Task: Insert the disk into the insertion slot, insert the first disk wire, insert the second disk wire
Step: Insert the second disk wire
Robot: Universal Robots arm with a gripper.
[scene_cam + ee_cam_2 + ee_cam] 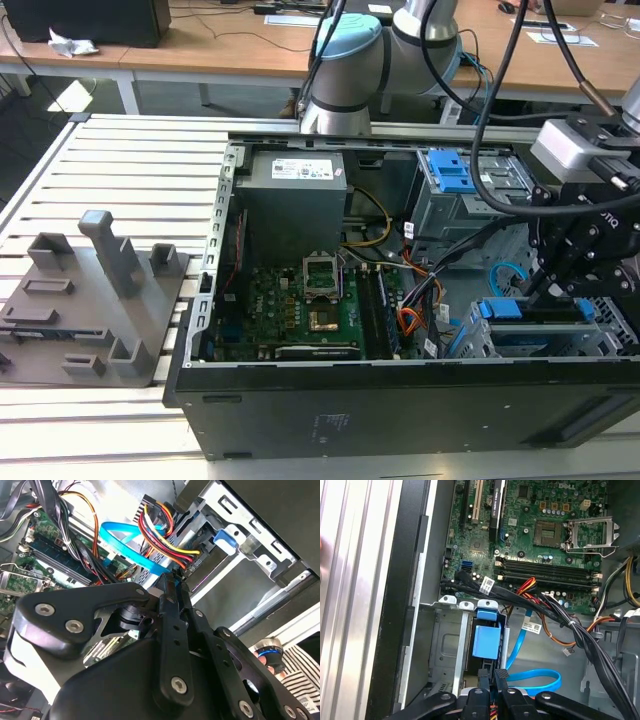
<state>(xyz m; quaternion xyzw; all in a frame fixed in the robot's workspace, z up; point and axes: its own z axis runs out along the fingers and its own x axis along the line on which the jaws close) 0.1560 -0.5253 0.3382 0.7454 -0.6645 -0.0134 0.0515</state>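
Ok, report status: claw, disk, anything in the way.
Claw shut, low over the disk's end. Disk sits in the insertion slot, blue carrier showing. Blue cable looped loose beside claw; coloured wire bundle close by.

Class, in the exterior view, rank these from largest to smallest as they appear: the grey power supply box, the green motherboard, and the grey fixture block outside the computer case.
1. Grey fixture block
2. Green motherboard
3. Grey power supply box

The last two look close; cables cover part of the motherboard, so that order is unsure.
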